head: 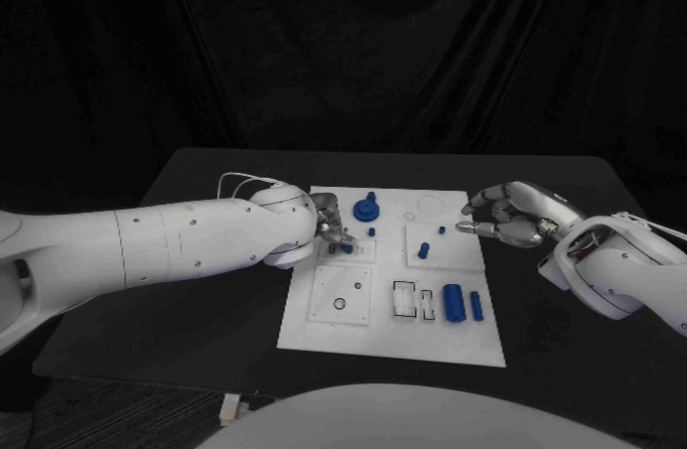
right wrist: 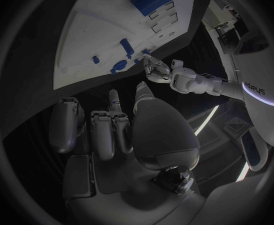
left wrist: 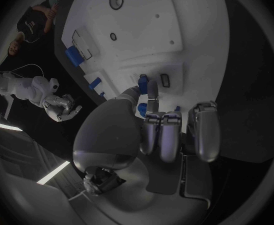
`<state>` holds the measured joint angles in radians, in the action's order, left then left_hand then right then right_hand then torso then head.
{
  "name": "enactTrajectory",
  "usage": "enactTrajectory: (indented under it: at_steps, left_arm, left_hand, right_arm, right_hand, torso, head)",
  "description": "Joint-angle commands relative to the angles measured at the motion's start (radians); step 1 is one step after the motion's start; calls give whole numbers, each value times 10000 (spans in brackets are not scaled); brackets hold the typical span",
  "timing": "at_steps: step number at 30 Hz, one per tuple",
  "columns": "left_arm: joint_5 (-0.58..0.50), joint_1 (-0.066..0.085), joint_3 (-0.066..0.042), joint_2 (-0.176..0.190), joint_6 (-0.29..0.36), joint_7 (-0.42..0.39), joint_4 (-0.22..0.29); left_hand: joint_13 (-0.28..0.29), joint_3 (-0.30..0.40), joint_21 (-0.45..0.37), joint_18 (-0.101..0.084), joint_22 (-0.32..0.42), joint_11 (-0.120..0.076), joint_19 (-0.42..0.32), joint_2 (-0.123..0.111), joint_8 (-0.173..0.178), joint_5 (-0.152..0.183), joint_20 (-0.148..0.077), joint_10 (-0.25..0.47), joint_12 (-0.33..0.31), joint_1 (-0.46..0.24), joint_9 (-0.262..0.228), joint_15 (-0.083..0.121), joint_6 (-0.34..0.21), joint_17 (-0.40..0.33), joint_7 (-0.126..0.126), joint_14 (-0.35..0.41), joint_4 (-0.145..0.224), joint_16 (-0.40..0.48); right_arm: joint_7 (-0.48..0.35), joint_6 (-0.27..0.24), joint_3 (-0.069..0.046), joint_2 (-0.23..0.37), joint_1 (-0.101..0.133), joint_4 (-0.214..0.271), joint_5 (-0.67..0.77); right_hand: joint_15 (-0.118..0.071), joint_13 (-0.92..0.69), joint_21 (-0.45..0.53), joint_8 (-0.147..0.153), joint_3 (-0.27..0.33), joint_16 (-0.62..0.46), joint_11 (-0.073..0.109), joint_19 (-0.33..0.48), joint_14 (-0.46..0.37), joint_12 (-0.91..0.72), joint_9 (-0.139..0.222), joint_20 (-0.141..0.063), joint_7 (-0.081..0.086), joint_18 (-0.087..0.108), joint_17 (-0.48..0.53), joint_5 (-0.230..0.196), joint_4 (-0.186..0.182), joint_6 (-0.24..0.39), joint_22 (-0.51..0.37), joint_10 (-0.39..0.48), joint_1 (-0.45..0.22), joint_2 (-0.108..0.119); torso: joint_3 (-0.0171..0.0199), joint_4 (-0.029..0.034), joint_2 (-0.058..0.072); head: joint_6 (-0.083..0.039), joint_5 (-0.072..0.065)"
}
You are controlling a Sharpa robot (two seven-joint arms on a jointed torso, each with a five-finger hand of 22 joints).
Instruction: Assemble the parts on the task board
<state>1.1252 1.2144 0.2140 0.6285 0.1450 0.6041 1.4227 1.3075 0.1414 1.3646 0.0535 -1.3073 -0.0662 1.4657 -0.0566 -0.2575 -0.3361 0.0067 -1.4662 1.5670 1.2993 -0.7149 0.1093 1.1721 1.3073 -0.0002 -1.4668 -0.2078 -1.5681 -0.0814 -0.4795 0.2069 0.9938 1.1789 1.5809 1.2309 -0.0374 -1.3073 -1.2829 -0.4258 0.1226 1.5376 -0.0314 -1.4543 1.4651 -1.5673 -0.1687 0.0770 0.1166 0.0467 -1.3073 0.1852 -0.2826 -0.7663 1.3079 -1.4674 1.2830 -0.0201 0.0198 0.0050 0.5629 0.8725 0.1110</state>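
The white task board [head: 323, 322] lies mid-table. My left hand [head: 327, 228] hovers over its left edge. In the left wrist view the thumb and one finger [left wrist: 152, 90] close around a small blue part [left wrist: 142, 79] just above the board [left wrist: 143, 30], while the other fingers are curled in. My right hand [head: 504, 216] floats off the board's far right corner, fingers curled with nothing in them. A blue gear-like part [head: 366, 209] and blue pegs [head: 424, 250] stand on the board. A blue cylinder [head: 453, 302] lies near the front right.
The board has a round recess [head: 430, 207] at the far side, a ring slot [head: 341, 304] and rectangular slots [head: 407, 298] at the near side. Black table [head: 214, 300] surrounds the board on all sides. My left forearm [head: 172, 240] spans the table's left part.
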Motion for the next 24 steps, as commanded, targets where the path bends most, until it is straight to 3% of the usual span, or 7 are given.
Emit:
enactTrajectory:
  at_steps: [1, 7, 13, 24]
  left_arm:
    - [-1, -19, -7, -43, 34, -179, -2]
    - [-1, -20, -7, -75, -36, -131, -37]
    - [-1, -21, -7, -86, -150, -32, -47]
    - [-1, -22, -7, -140, -257, 29, -106]
  left_hand:
    - [2633, 63, -14, -85, -2037, -74, 285, -18, -115, -62, -83, -1046, 38, 122, -133, 80, -38, 2635, -58, -1040, 119, -27]
    - [2633, 125, -20, -86, -2039, -110, 290, -54, -436, -157, -116, -1046, 38, 143, -526, 111, -101, 2635, -100, -1040, 142, -27]
    - [2633, 228, -37, -85, -2038, -150, 293, -93, -960, -215, -152, -1046, 38, 110, -1236, 145, -304, 2635, -146, -1040, 133, -27]
    - [2633, 253, -75, -79, -2029, -140, 283, -71, -1068, -1, -154, -1046, 38, -70, -1502, 142, -523, 2635, -129, -1040, -22, -27]
  right_arm:
    - [27, -75, -6, 1, -26, 6, 15]
    - [23, -76, -6, 7, -26, 15, 15]
    - [17, -78, -6, 9, -27, 17, 15]
    - [7, -78, -5, 17, -30, 31, 15]
  right_hand:
    - [68, -2635, 41, -22, 38, -32, -69, 68, 925, -35, 17, -1, 16, 204, -2219, 31, 14, -53, 1733, -1034, 108, 1]
    - [69, -2635, 41, -22, 37, -30, -69, 68, 926, -35, 19, 0, 17, 204, -2221, 36, 22, -57, 1733, -1034, 129, 2]
    - [69, -2635, 41, -22, 37, -30, -69, 68, 926, -35, 19, 0, 17, 204, -2221, 36, 22, -57, 1733, -1034, 129, 2]
    - [70, -2635, 55, -22, 38, -36, -70, 73, 923, -35, 20, 1, 17, 207, -2213, 41, 29, -60, 1729, -1034, 148, 6]
  torso:
    - [3, -2, 0]
    - [1, -3, 5]
    - [2, 1, 7]
    - [1, -1, 1]
  head:
    - [1, 0]
    - [1, -8]
    - [1, 4]
    - [1, 0]
